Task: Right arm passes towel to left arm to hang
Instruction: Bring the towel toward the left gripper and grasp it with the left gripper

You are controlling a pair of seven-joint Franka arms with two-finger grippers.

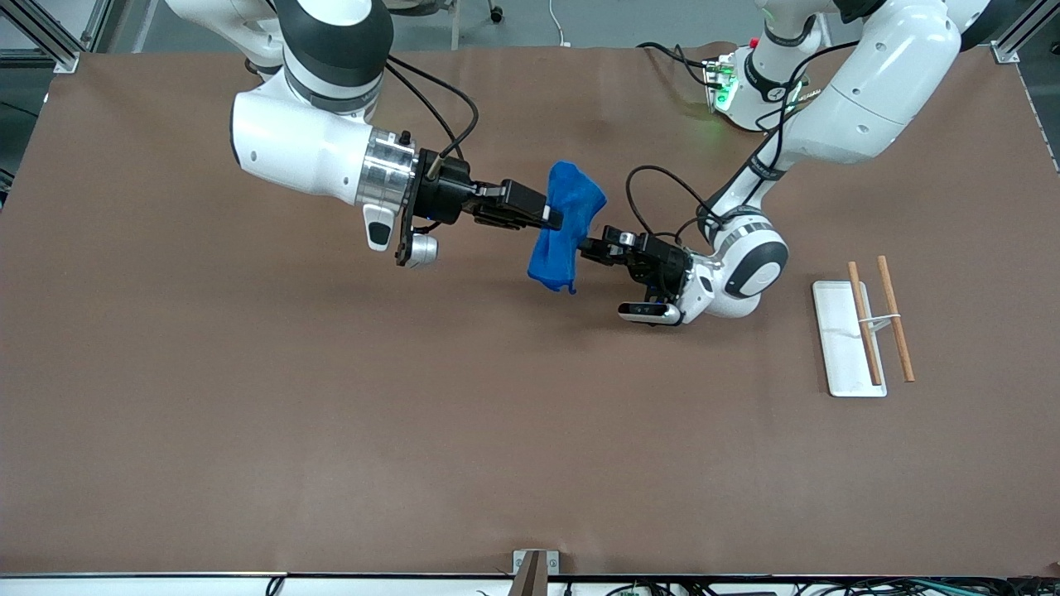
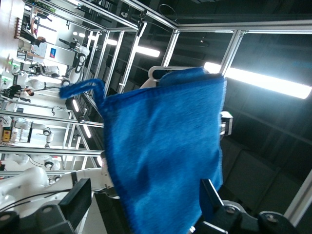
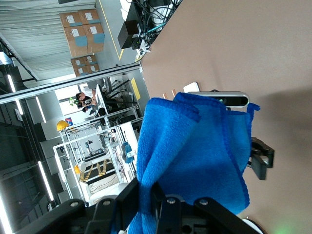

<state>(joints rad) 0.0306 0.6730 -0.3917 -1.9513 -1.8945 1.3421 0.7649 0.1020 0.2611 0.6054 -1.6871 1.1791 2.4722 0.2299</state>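
The blue towel (image 1: 566, 225) hangs bunched in the air over the middle of the table. My right gripper (image 1: 550, 217) is shut on its upper fold, and the right wrist view shows the cloth (image 3: 195, 151) pinched between the black jaws of that gripper (image 3: 145, 193). My left gripper (image 1: 586, 247) meets the towel's lower part from the left arm's end. In the left wrist view it (image 2: 144, 207) is open, with the towel (image 2: 165, 156) hanging between its spread fingers (image 2: 75, 202). A short loop of thread (image 2: 83, 87) sticks out at one corner.
A white tray (image 1: 840, 356) with two wooden rods (image 1: 864, 323) lies on the brown table (image 1: 331, 414) toward the left arm's end. The left arm's base (image 1: 745, 83) with its green light stands at the table's robot edge.
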